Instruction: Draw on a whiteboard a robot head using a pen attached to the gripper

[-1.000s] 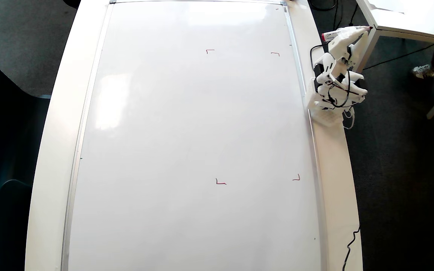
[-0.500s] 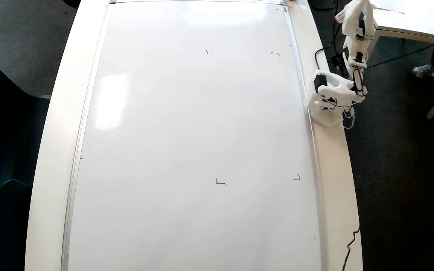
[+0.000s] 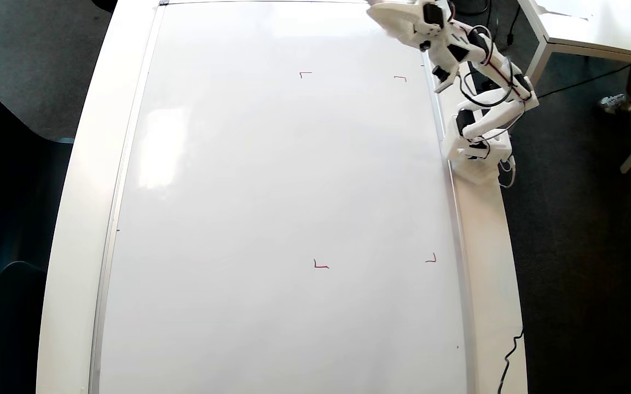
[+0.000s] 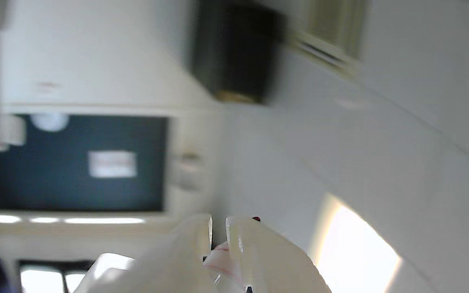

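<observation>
Whiteboard (image 3: 271, 208) filled nearly the whole tabletop (image 3: 71, 219) in the overhead view: a glossy white sheet in a thin silver frame, with soft window glare near its left edge. Its surface carried only four tiny red corner marks (image 3: 320, 265), two toward the far edge and two nearer the middle, all in the right half. No drawn outline of a head showed anywhere on it.

At the table's right edge stood the arm's base (image 3: 476, 158), just outside the board's frame. From there the white arm (image 3: 490, 60) reached up toward the board's far right corner, with black cables looping beside it. The gripper (image 3: 389, 15) hung over that corner, blurred.

In the wrist view the gripper (image 4: 218, 228) showed two pale fingers (image 4: 258, 252) close together with a narrow gap. Between them sat a pinkish-white shape with a red speck at its end, seemingly the pen (image 4: 222, 260), though blur made it hard to be sure. The fingers looked closed around it. Behind them lay only an out-of-focus room.
</observation>
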Robot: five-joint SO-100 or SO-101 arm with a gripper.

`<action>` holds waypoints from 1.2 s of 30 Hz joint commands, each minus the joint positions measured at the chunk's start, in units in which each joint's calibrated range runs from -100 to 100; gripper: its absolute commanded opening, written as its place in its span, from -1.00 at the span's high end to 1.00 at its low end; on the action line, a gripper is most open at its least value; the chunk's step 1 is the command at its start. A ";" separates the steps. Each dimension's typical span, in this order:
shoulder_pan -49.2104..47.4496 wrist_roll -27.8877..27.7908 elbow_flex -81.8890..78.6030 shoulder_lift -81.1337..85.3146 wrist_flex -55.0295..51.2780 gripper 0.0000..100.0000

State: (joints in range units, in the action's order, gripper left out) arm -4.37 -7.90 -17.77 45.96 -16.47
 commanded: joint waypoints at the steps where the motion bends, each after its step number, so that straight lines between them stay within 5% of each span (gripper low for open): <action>1: -1.78 0.23 9.37 -8.68 -11.59 0.98; 20: -17.47 -0.57 47.78 -52.03 -61.29 0.97; 36: -17.47 -11.03 49.05 -70.06 -64.16 0.97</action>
State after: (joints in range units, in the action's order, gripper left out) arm -21.49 -15.83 28.46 -21.90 -80.83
